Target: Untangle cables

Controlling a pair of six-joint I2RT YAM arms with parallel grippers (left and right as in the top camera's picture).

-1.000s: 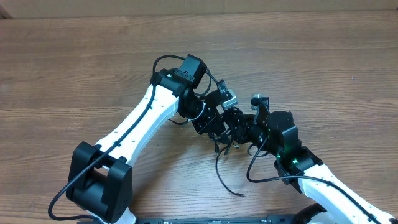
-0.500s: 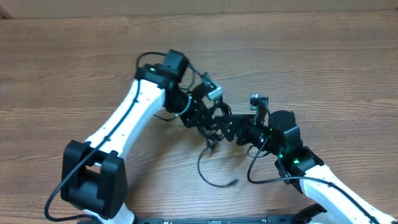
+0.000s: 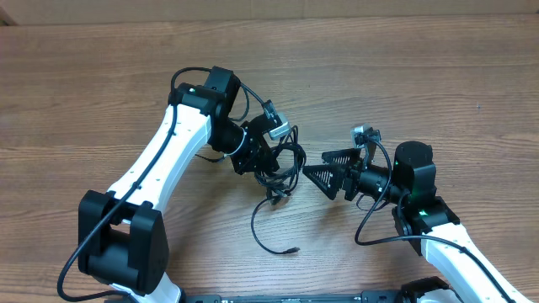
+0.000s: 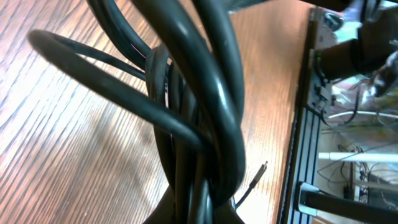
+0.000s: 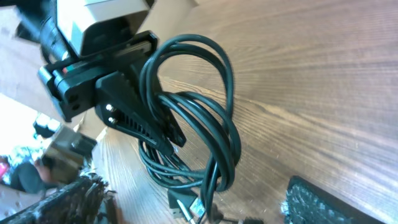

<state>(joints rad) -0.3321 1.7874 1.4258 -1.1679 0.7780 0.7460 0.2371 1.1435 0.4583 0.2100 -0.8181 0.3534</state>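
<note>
The cables (image 3: 285, 168) are a small black tangle hanging from my left gripper (image 3: 268, 162), which is shut on them well above the table. One loose tail (image 3: 257, 231) curls toward the table's front edge and ends in a plug (image 3: 294, 250). In the left wrist view the looped cords (image 4: 205, 93) fill the frame and run down between the shut jaws. My right gripper (image 3: 315, 163) stands open just right of the tangle, with nothing between its fingers. The right wrist view shows the bundle (image 5: 205, 137) hanging from the left fingers (image 5: 134, 115), with plug ends (image 5: 186, 205) near the wood.
The wooden table (image 3: 438, 76) spreads around both arms. The left arm (image 3: 160, 160) crosses the left half and the right arm (image 3: 417, 202) comes in from the lower right. A black rail (image 4: 298, 143) runs along the table's front edge.
My right gripper has opened, let go of the tangle and drawn back to the right. The left arm has carried the tangle leftward, and the loose tail swung left with it.
</note>
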